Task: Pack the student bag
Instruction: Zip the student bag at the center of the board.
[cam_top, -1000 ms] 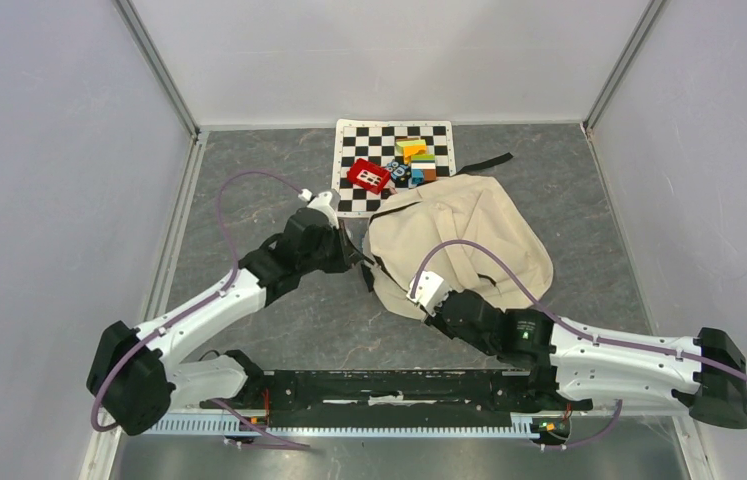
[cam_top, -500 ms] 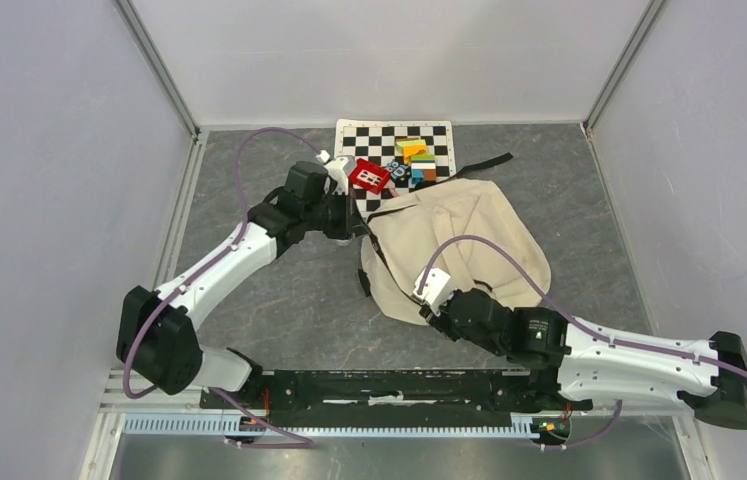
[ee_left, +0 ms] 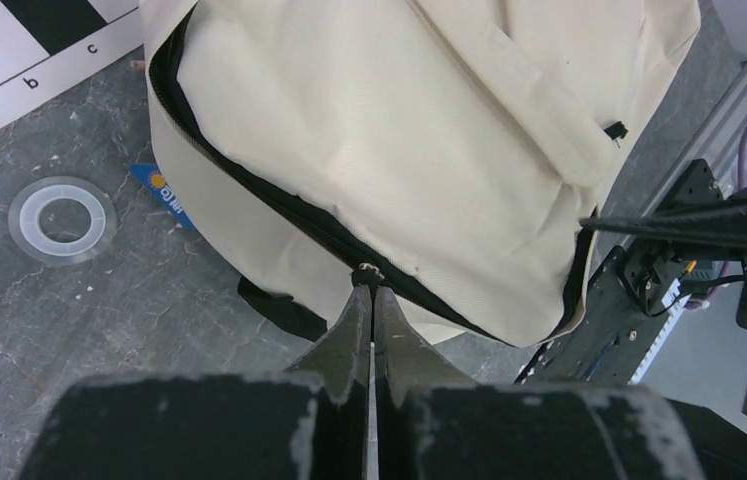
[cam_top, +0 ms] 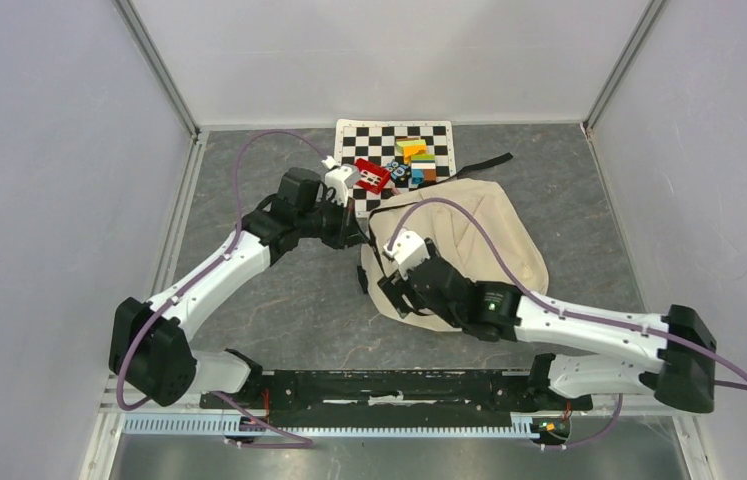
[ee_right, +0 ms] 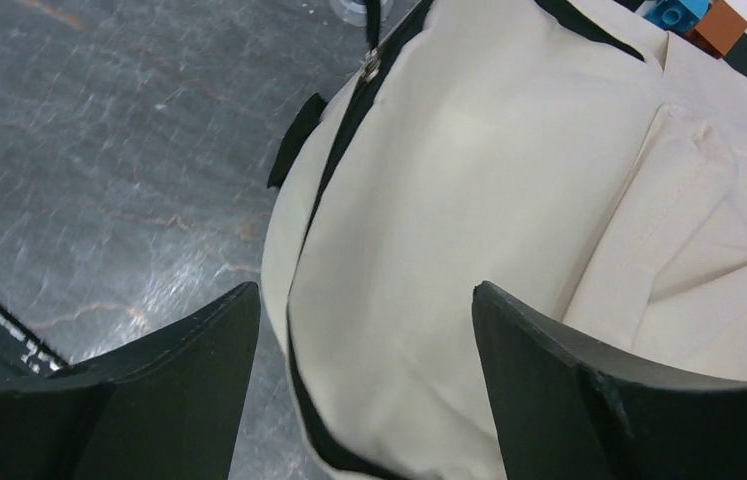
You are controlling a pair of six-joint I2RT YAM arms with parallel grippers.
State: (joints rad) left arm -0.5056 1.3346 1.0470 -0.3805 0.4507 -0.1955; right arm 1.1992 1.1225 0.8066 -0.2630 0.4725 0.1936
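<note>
Draw left claw (ee_left: 369, 290), clenched on the zipper pull (ee_left: 367, 270), steadily along the bag's (ee_left: 399, 130) zip line; lower released, wide-open right claw (ee_right: 359, 300) onto the bag's near side to pin the fabric.

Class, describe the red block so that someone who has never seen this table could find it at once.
Find the checkered mat at the far edge of the table, just behind the cream backpack. On the mat's near left part lies the red block. It is the only all-red piece, flat, left of the cluster of orange, green and blue blocks.
</note>
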